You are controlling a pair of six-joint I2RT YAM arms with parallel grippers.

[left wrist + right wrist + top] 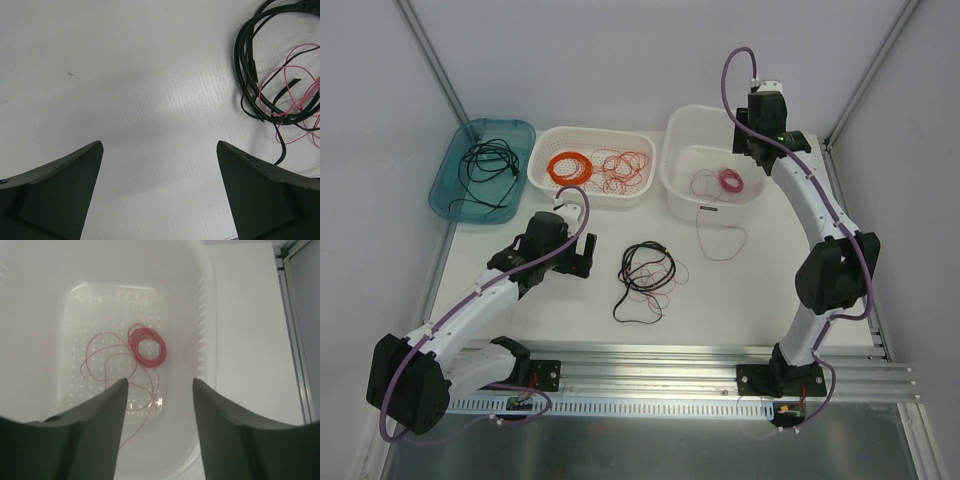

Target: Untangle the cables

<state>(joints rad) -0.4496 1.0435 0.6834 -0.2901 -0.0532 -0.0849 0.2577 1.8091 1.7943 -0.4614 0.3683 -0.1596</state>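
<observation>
The cables [647, 278] lie as a loose tangle of black and pinkish-red wires on the white table, between the two arms. In the left wrist view the tangle [270, 95] sits at the upper right. My left gripper [582, 255] is open and empty, low over the table just left of the tangle; its fingertips [95, 150] frame bare table. My right gripper [757, 150] hangs open and empty over the white tub [680, 130]. In the right wrist view its gripper [160, 382] is above the small pink coil [147, 345] in that tub [210, 315].
A white basket [545, 150] at the back centre holds a neat orange coil [568, 165] and loose red wires [625, 168]. A teal tray [445, 185] at the back left holds a black cable [488, 165]. A thin pink wire [720, 240] trails from the tub onto the table.
</observation>
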